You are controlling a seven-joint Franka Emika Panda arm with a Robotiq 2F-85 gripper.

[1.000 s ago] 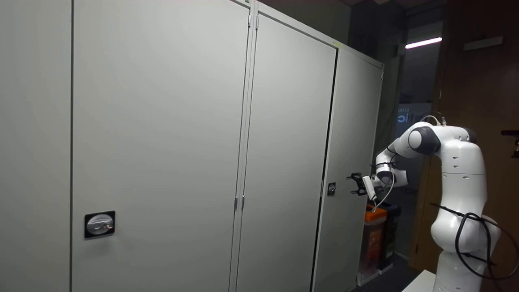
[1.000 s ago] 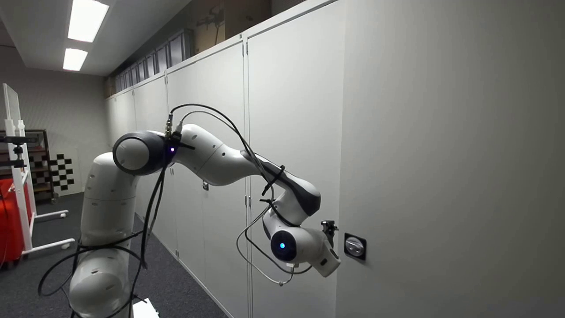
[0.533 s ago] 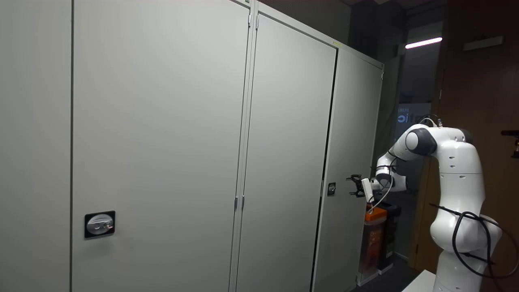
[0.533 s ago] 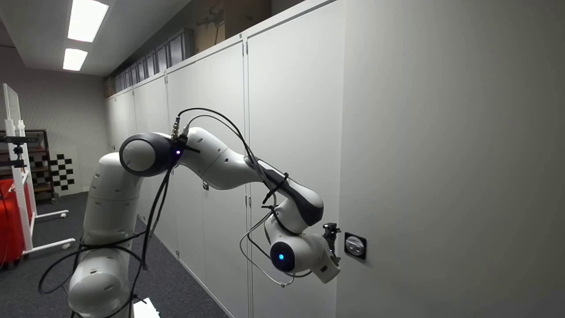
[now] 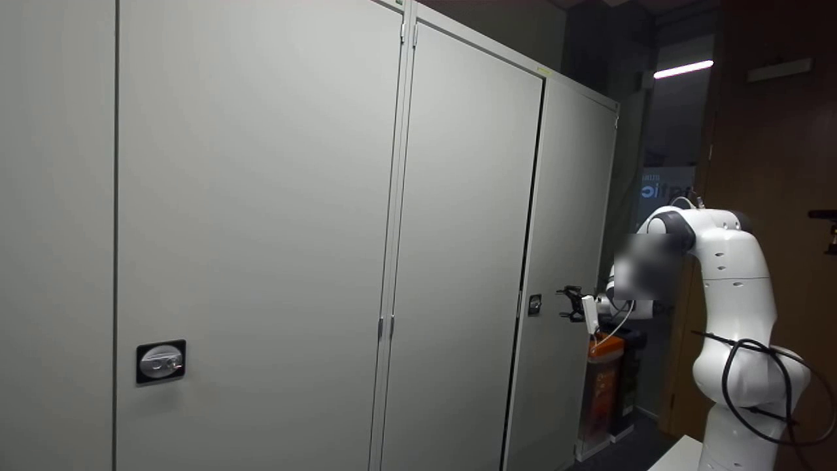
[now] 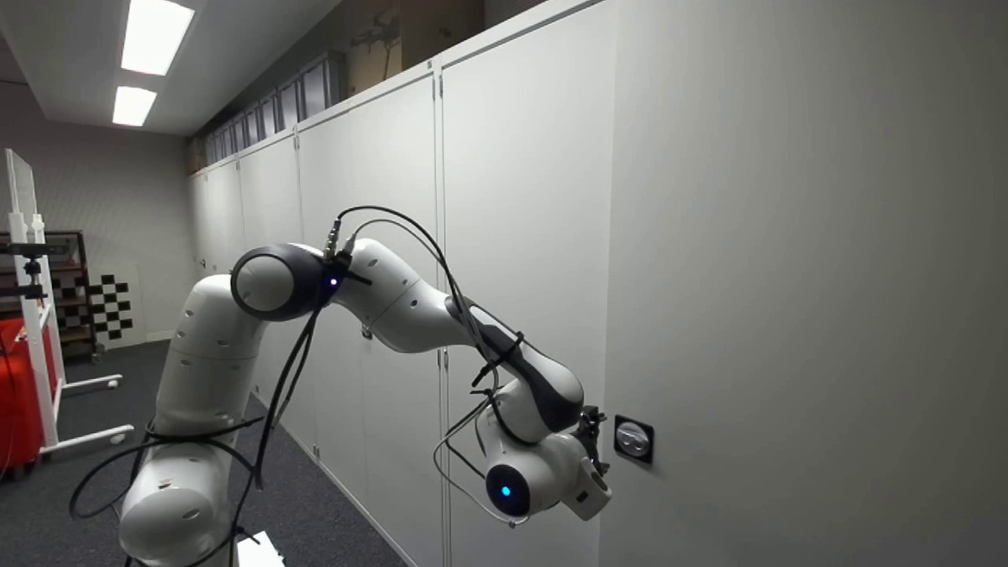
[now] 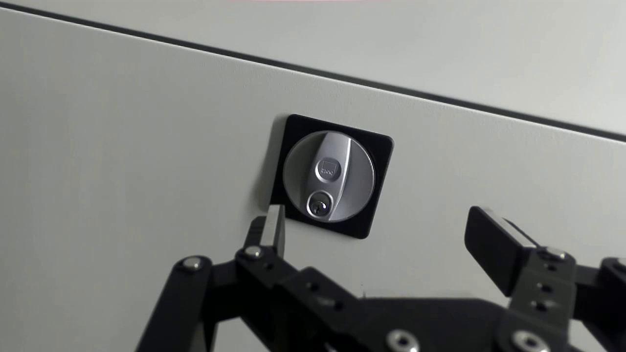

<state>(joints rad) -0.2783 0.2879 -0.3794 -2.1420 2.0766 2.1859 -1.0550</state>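
the tool [image 7: 375,209] has dipped, spread wide, empty, near a knob [image 7: 332,171] on the cabinet [image 5: 575,170], contents hidden.

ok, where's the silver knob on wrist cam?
Wrist view: the knob is near center on its black plate, below the door seam, up-left of the gap between the fingers.

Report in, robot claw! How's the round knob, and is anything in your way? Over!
Gripper open, holding nothing. Round knob ahead on the cabinet door, not gripped. No obstacle seen in between.
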